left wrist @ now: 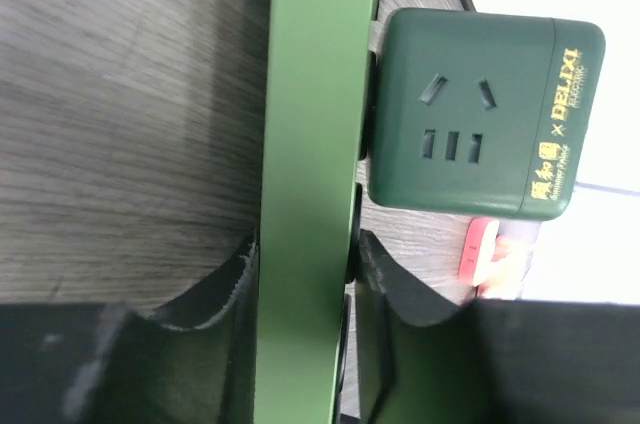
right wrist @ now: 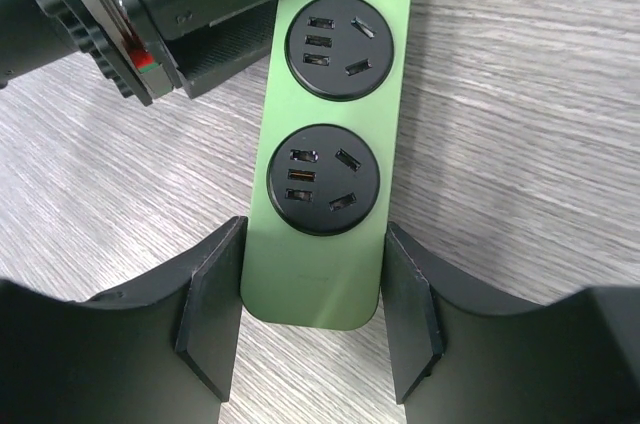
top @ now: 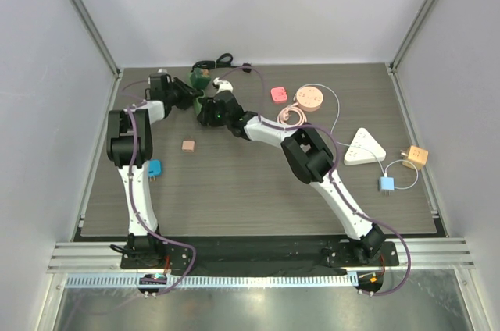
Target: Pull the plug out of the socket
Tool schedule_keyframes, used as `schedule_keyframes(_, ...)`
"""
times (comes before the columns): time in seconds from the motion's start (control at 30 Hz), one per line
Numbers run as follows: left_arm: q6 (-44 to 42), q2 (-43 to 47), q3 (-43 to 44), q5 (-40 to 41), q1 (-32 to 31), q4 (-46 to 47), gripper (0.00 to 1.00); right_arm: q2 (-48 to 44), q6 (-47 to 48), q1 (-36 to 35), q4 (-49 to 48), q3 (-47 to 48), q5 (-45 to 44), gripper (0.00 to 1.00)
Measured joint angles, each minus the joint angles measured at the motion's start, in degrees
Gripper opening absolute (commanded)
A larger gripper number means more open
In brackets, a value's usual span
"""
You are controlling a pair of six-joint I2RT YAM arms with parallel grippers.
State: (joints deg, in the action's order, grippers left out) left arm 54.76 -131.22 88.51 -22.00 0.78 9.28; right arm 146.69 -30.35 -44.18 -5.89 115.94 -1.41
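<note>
A light green power strip (right wrist: 325, 144) with round black sockets lies on the wooden table. My right gripper (right wrist: 315, 294) is shut on its near end, one pad against each long side. My left gripper (left wrist: 300, 274) is shut on the same strip (left wrist: 315, 144), seen edge-on between its fingers. A dark green cube socket (left wrist: 480, 109) marked DELIXI sits right beside the strip; the join between them is hidden. In the top view both grippers meet at the back left, the left (top: 190, 97) and the right (top: 211, 112), and the cube (top: 200, 79) lies just behind them.
A black cord lies by the cube. A pink adapter (top: 279, 94), a round peach socket (top: 309, 97), a white triangular strip (top: 364, 147), an orange cube (top: 416, 157) and blue adapters (top: 387, 184) (top: 155, 168) are scattered around. A brown block (top: 188, 145) lies mid-left.
</note>
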Motion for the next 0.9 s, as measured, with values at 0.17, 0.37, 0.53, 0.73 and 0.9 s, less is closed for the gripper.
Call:
schedule_keyframes(0.17,-0.98,-0.13,0.42,-0.87,-0.04,-0.72,0.00,-0.85,2.03,-0.07,2.95,0.52,-1.57,0.59)
schedule_keyframes(0.37,-2.19,-0.13,0.79,-0.20,-1.64,-1.03,0.00,-8.04,5.38,2.29,4.20,-6.03,-1.77,0.68)
schedule_keyframes(0.53,-3.87,0.11,1.22,1.33,-3.28,-1.66,0.00,-15.78,4.13,10.40,2.29,-9.03,3.32,0.84)
schedule_keyframes(0.73,-7.61,0.09,4.17,2.47,-7.32,-6.75,0.00,-17.86,4.96,19.39,1.86,-7.50,9.20,0.97)
schedule_keyframes(0.9,-9.81,0.07,5.29,2.03,-11.58,-9.18,0.00,-13.79,6.25,19.85,4.20,-0.44,14.64,1.00)
